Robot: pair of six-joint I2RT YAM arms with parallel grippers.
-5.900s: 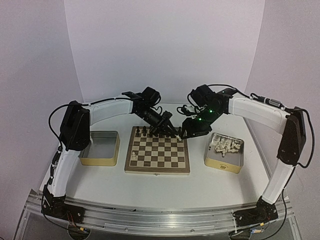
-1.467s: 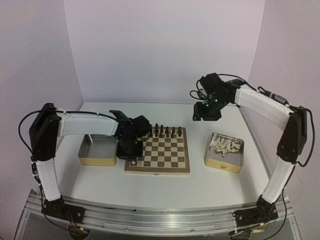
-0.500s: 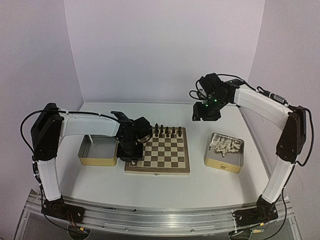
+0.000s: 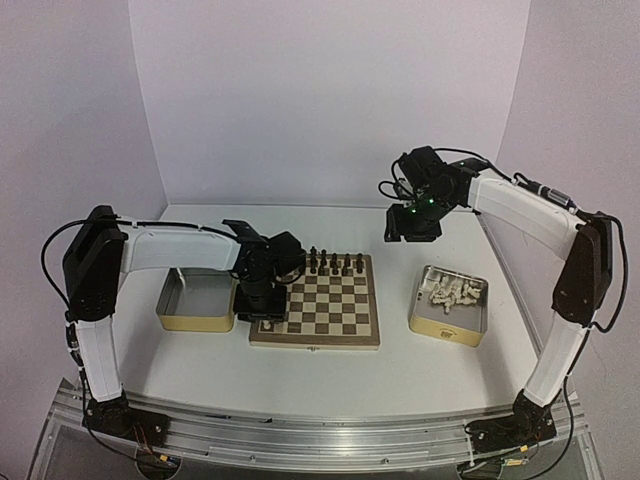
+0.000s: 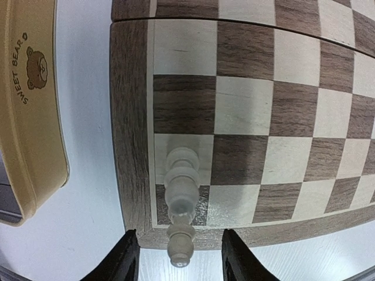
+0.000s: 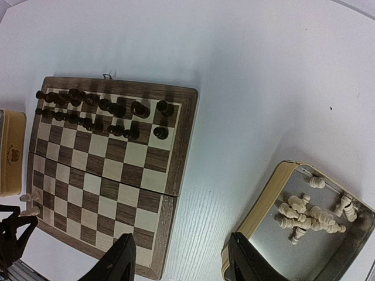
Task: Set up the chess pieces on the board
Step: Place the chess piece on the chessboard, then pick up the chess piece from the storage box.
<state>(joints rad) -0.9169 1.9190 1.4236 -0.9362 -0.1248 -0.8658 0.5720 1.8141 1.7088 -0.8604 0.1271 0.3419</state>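
The board (image 4: 330,312) lies mid-table, shown close in the left wrist view (image 5: 281,111) and from high up in the right wrist view (image 6: 170,175). My left gripper (image 4: 262,312) hangs over its near-left corner, open. A cream chess piece (image 5: 180,246) stands on the corner square between the fingers (image 5: 126,260), touching neither. A second cream piece (image 5: 183,161) stands one square behind it. Both show as small cream dots (image 6: 30,204) in the right wrist view. My right gripper (image 4: 412,228) hovers high behind the right tin, open and empty (image 6: 176,263).
Dark pieces (image 4: 335,262) fill the board's far rows (image 6: 99,111). A tin (image 4: 450,312) right of the board holds several loose cream pieces (image 6: 307,212). Another yellowish tin (image 4: 198,315) sits left of the board, close to my left arm (image 5: 29,117).
My left gripper has opened and let go of the cream piece on the corner square. The right arm has stayed where it was over the last second and a half.
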